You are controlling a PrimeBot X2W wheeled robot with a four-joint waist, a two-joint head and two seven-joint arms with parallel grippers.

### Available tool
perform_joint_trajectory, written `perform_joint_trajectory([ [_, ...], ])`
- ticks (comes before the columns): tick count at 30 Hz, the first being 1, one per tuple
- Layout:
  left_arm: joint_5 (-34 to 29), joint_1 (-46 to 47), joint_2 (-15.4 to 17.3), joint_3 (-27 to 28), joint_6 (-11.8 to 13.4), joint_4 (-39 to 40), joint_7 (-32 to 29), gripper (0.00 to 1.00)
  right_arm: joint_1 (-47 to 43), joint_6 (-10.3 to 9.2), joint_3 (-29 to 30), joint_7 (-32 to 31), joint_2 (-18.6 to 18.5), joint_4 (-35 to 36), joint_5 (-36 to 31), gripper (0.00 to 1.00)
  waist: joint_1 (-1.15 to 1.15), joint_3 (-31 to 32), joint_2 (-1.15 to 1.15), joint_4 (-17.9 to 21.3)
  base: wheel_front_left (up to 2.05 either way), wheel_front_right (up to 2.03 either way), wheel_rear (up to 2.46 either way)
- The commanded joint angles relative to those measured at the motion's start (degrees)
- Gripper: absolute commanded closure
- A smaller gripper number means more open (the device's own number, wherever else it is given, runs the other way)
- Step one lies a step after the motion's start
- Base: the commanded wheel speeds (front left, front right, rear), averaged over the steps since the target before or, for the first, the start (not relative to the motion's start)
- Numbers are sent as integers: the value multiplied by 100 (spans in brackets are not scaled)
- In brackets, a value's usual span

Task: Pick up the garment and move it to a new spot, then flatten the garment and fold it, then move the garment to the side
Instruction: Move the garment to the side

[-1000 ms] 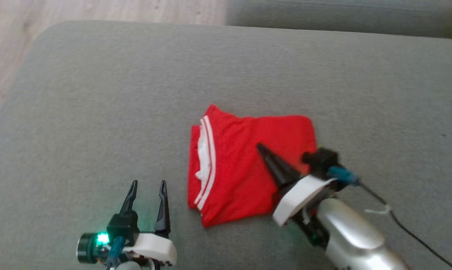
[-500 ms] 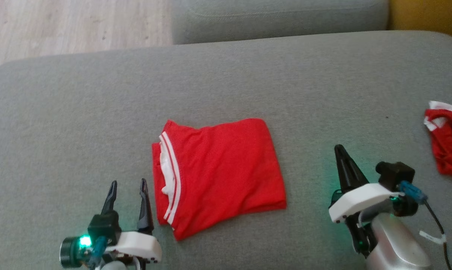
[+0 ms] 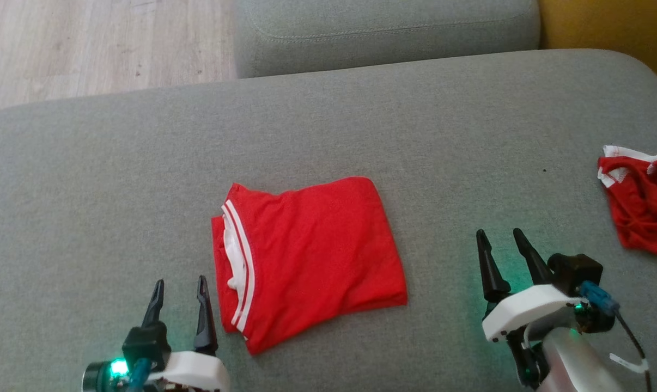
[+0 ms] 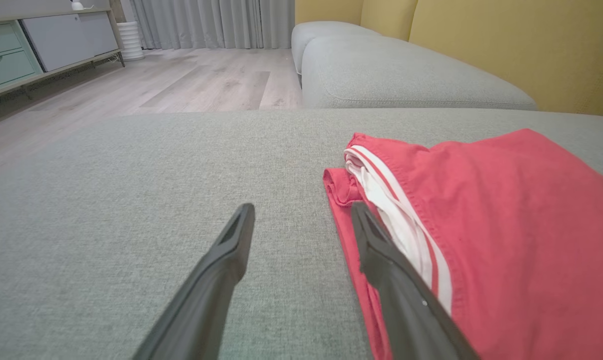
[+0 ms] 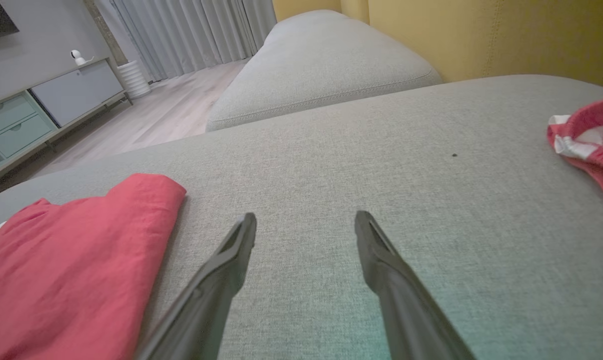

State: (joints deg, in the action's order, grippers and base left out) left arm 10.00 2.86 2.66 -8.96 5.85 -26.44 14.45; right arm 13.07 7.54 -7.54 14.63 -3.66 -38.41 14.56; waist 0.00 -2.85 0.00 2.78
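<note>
The garment (image 3: 312, 250) is red with white stripes and lies folded into a rough rectangle on the grey sofa cushion (image 3: 143, 174). In the left wrist view the garment (image 4: 506, 240) fills the right side, its striped edge beside my right-hand finger. My left gripper (image 3: 179, 287) stands open just left of the garment's lower left corner, holding nothing. Well to the garment's right, my right gripper (image 3: 500, 237) is open and empty over bare cushion. From the right wrist the garment (image 5: 66, 260) lies at the lower left, clear of that gripper (image 5: 305, 220).
A second red and white garment (image 3: 642, 204) lies crumpled at the cushion's right edge, also in the right wrist view (image 5: 591, 145). Another grey cushion (image 3: 383, 32) sits behind, with wooden floor (image 3: 89, 43) at the far left and a yellow backrest (image 3: 606, 27) at the far right.
My right gripper has come off the garment, moved to its right and opened. The head camera has shifted right, bringing the second garment into view. The left gripper stays open.
</note>
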Motion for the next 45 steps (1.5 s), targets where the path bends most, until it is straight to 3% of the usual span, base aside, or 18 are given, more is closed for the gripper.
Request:
perform_joint_trajectory([
  [1, -30, 162, 21, 168, -5, 178, 55, 0, 125, -5, -114, 37, 65, 186, -63, 0, 0, -14, 0, -37, 0, 0, 0],
  [10, 33, 264, 21, -18, -19, 194, 55, 0, 291, -5, -476, 37, 76, 75, -132, 0, 0, -224, 0, -305, 0, 0, 0],
  [16, 176, 420, 21, -354, -69, 200, 55, 0, 729, -5, -1098, 37, 77, -404, 205, 0, 0, -463, 0, -837, 0, 0, 0],
  [21, 228, 452, 21, -557, -72, 223, 55, 0, 1081, -5, -1146, 26, 78, -1067, 1, 0, 0, -590, 0, -1276, 0, 0, 0],
  [25, 254, 410, 21, -565, -48, 234, 55, 0, 1240, -5, -1206, -188, 78, -1723, -137, 0, 0, -623, 0, -1414, 0, 0, 0],
  [26, 257, 399, 21, -559, -42, 241, 55, 0, 1245, -5, -1257, -253, 78, -1819, -95, 24, 0, -626, 0, -1412, 0, 0, 0],
  [27, 260, 382, 21, -541, -31, 248, 55, 0, 1249, -5, -1318, -284, 78, -1882, -47, 81, 0, -623, 0, -1388, 0, 0, 0],
  [28, 260, 367, 21, -524, -23, 251, 55, 0, 1258, -5, -1376, -286, 78, -1931, -26, 100, 0, -622, 0, -1343, 0, 0, 0],
  [34, 197, 389, 21, -459, -69, 271, 55, 0, 1328, -5, -1362, -98, 76, -2139, 68, 100, 0, -528, 0, -698, 0, 0, 0],
  [39, 155, 472, 21, -447, -155, 241, 55, 0, 1350, -5, -1207, 10, 77, -2247, 110, 100, 0, -430, 0, 506, 0, 0, 0],
  [45, 277, 650, 21, -619, -165, 258, 55, 0, 1265, -5, -1257, 32, 61, -2181, 126, 100, 0, -411, 0, 1591, 0, 0, 0],
])
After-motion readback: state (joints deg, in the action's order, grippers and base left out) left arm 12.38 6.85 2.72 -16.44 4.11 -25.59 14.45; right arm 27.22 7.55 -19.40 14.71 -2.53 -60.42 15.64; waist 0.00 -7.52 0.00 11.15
